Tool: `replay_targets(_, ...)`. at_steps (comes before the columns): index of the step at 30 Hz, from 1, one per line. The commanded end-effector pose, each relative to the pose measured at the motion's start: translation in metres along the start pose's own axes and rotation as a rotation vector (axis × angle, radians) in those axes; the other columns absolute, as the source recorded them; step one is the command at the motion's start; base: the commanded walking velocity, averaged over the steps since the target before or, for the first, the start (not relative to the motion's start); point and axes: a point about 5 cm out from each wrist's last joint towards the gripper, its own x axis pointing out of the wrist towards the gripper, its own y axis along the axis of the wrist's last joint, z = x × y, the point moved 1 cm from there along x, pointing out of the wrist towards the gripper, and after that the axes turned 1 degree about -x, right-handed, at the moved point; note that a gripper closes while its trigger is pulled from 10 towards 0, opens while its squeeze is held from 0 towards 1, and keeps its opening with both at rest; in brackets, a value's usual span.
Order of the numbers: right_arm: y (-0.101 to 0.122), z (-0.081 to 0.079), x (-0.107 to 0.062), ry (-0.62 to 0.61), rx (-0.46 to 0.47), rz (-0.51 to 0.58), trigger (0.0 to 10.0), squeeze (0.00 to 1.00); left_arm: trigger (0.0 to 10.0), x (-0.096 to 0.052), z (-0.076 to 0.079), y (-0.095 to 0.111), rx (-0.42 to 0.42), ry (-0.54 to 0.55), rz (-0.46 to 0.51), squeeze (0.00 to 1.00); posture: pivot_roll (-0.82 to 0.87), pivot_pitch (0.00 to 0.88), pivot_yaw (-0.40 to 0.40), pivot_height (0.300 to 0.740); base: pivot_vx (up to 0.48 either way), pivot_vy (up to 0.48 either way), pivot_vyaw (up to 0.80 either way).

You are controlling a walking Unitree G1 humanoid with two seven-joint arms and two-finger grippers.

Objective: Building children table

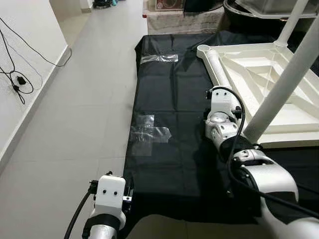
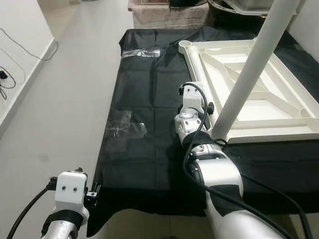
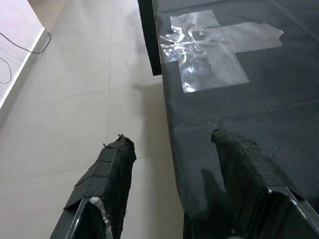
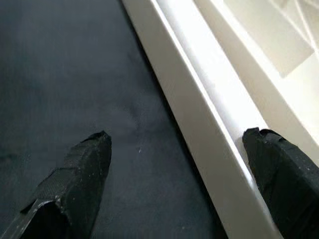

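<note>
left gripper (image 3: 169,149) nearest, low at the near left corner of the black cloth (image 1: 169,124), fingers (image 3: 107,164) spread and holding nothing; one finger over the bare floor (image 1: 75,124), the other over the cloth edge. looks parked, no part within reach of it.

clear tape patch (image 1: 147,133) just beyond it on the cloth, second tape strip (image 1: 159,58) at the far end; probably pinning the cloth flat so parts don't slide or scratch.

right gripper (image 4: 174,149) further in, at the middle of the white tabletop's left edge. fingers (image 4: 84,164) spread wide, one over the cloth, the other on or just over the tabletop's long edge rail; nothing pinched. looks like it is lining up on the rail or steadying the frame.

tabletop lies upside down on the cloth, ribbed underside up, so the legs can go in from above. white leg (image 1: 284,84) stands upright in the near left corner by the right wrist, so likely seated. second white leg (image 1: 291,22) stands at the far side, its base hidden. another tube (image 1: 218,67) lies along the left edge near the open far-left socket (image 1: 203,49); can't tell if it's a loose leg or the rim.

judgement: assembly partly done, corners left to fit.
</note>
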Motion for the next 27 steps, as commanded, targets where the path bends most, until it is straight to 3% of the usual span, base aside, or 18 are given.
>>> replay_targets(1, 0.0030, -0.0017, -0.0007, 0.036, 0.028, -0.044, 10.0, 0.00, 10.0, -0.0124, 0.0282, 0.0114, -0.099, -0.077, 0.014, 0.00, -0.02, 0.179, -0.020, 0.740, 0.000, 0.000, 0.00)
replay_targets(10, 0.0083, -0.0049, -0.0023, 0.120, 0.022, -0.098, 10.0, 0.00, 10.0, -0.0093, 0.0291, 0.0098, -0.096, -0.081, 0.009, 0.00, -0.03, 0.163, -0.021, 0.740, 0.000, 0.000, 0.00)
replay_targets(20, 0.0082, -0.0004, -0.0001, 0.109, -0.018, -0.078, 10.0, 0.00, 10.0, -0.0074, 0.0295, 0.0099, -0.101, -0.077, 0.008, 0.00, -0.03, 0.166, -0.023, 0.740, 0.000, 0.000, 0.00)
replay_targets(27, 0.0067, 0.0010, -0.0003, 0.114, 0.013, -0.127, 10.0, 0.00, 10.0, -0.0069, 0.0298, 0.0111, -0.107, -0.074, 0.009, 0.00, -0.03, 0.178, -0.022, 0.740, 0.000, 0.000, 0.00)
